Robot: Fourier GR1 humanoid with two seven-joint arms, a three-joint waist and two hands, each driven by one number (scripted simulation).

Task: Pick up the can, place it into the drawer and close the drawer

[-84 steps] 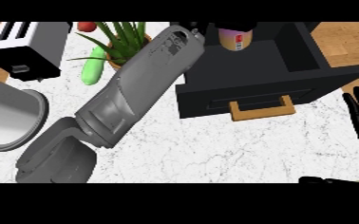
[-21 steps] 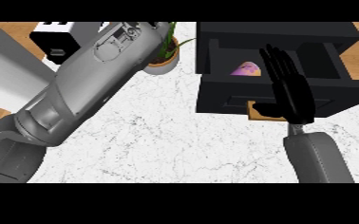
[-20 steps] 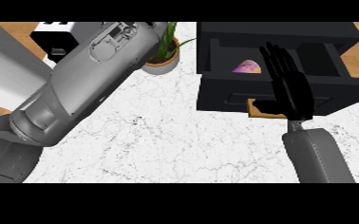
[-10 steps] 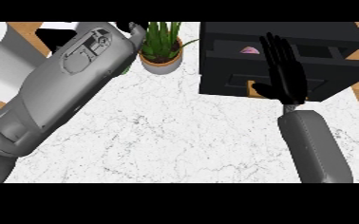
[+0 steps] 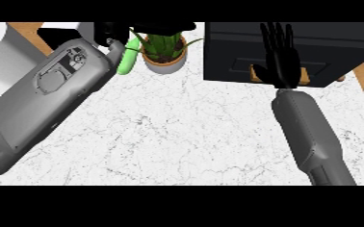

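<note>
The black drawer unit (image 5: 235,53) stands at the back right with its front pushed flush, so the inside is hidden and no can shows. My right hand (image 5: 280,60) lies flat against the drawer front, fingers straight and pointing away from me. It covers most of the wooden handle (image 5: 307,75). My left forearm (image 5: 57,86) crosses the left side of the counter. Only a dark bit of my left hand (image 5: 110,31) shows at the top edge, so its state is unclear.
A potted green plant (image 5: 165,53) stands at the back centre, with a light green long vegetable (image 5: 128,58) beside it. A grey appliance (image 5: 14,48) sits at the far left. White marble counter (image 5: 185,130) fills the middle and front.
The drawer has slid shut under my right hand, and the pink-topped can that lay inside is now hidden. My left forearm has drawn back toward the left.
</note>
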